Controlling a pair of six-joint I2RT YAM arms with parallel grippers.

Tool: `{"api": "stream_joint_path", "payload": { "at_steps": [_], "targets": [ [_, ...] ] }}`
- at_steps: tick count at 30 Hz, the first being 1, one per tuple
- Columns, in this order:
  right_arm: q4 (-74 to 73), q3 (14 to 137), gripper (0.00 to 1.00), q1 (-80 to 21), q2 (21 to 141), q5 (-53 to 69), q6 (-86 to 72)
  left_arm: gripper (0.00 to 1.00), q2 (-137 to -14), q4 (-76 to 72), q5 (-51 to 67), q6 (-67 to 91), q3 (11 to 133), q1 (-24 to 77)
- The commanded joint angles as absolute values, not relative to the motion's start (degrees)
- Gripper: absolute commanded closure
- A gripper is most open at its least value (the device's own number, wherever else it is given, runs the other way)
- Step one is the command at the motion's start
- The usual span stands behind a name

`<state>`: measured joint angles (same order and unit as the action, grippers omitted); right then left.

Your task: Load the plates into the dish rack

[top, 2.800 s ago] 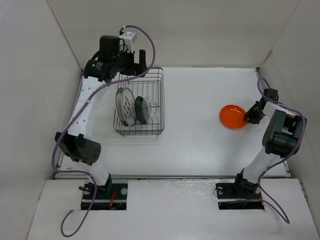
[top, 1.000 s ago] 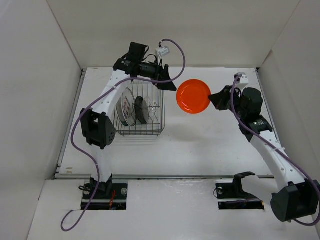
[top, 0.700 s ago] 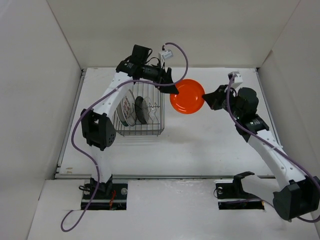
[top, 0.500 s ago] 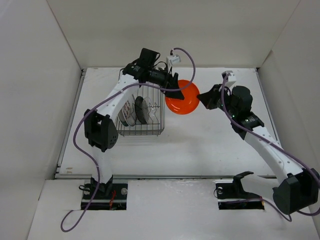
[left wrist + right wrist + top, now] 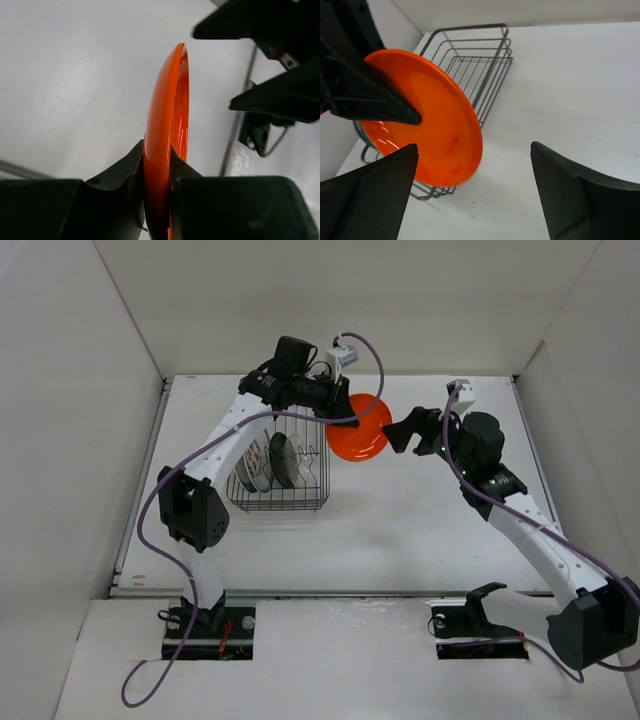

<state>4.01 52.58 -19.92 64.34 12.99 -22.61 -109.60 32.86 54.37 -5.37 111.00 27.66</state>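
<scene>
White table (image 5: 400,530), orange plate (image 5: 370,436) (left claw (image 5: 350,422))

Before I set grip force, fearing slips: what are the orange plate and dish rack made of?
The orange plate: glazed ceramic or hard plastic, unclear which; glossy, with bright reflections. The dish rack: apparently dark metal wire, thin straight rods.

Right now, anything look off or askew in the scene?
Nothing stands out. The orange plate is pinched on edge in the left claw, just right of the dish rack; the right claw is open, not touching it. The plates in the rack stand upright.
</scene>
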Motion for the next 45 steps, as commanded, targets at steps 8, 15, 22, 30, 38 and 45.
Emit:
{"api": "stream_joint_path", "payload": {
  "at_steps": [8,15,22,30,38,45],
  "targets": [
    [-3.32,54.05,0.0,-19.95,59.41,-7.63,-23.55,1.0,-99.87,41.32,-12.71,13.26,116.59,29.71],
    [-6.68,52.83,0.0,-19.42,56.43,-10.11,-24.87,1.0,-90.47,39.74,-16.34,19.42,100.24,29.71],
    [-7.29,49.66,0.0,-19.42,54.32,-10.63,-26.63,1.0,-88.15,37.88,-18.11,21.36,93.52,29.71],
    [-7.29,48.08,0.0,-19.42,52.65,-10.63,-27.16,1.0,-91.75,36.12,-15.02,21.36,90.62,29.71],
    [-7.29,48.08,0.0,-18.9,52.65,-10.11,-25.93,1.0,-96.15,35.6,-13.1,21.36,91.85,29.71],
    [-7.29,47.55,0.0,-17.85,52.65,-9.58,-24.87,1.0,-99.32,35.6,-12.57,21.36,92.37,29.71]
  ]
}}
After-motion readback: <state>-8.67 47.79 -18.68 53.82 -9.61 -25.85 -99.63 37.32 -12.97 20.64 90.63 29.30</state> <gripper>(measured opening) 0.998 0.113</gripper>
